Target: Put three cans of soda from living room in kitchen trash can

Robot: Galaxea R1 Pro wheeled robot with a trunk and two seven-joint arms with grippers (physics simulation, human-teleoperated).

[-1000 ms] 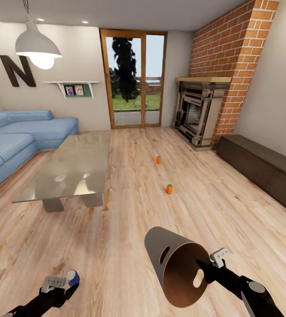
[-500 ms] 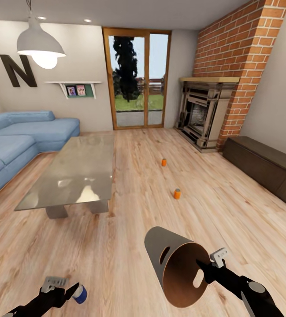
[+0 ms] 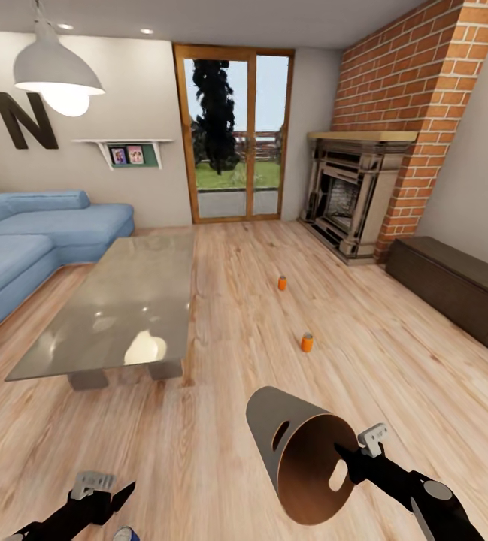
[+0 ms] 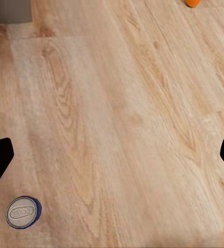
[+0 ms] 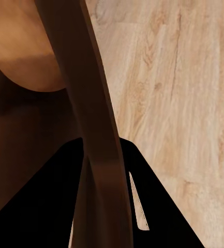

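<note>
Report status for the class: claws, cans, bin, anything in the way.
Left claw open, empty. Right claw shut on trash can rim. Blue can on floor beside left claw; two orange cans ahead on floor. Glass table off to the left.

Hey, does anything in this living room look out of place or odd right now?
Yes. Two orange cans stand on the wood floor, a blue can sits below the open left gripper, and the trash can hangs tipped sideways.

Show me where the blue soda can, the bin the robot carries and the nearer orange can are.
blue soda can (image 4: 24,212): left wrist view, on its grey metal top.
bin (image 3: 268,417): head view, on its grey outer wall.
nearer orange can (image 3: 307,343): head view, on its orange side, standing on the wood floor.
</note>
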